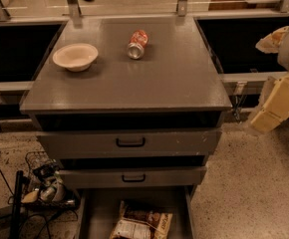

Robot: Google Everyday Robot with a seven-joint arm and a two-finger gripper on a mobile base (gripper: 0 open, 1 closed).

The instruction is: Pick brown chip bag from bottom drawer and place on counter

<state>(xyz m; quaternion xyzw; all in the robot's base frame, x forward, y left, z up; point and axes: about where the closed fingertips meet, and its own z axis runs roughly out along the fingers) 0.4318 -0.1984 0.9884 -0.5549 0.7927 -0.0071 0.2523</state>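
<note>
The brown chip bag [142, 224] lies flat in the open bottom drawer [98, 209], at the bottom of the camera view, with its white label panel facing up. The dark grey speckled counter [149, 81] is the cabinet's top surface above it. My gripper [271, 111] is a pale cream-coloured block at the right edge. It hangs beside the counter's right front corner, well above and to the right of the bag, touching nothing I can see.
A cream bowl [75, 56] and a red soda can [137, 44] lying on its side sit at the back of the counter. Two upper drawers [129, 142] with black handles are shut. A wire basket [47, 183] and cables lie on the floor at left.
</note>
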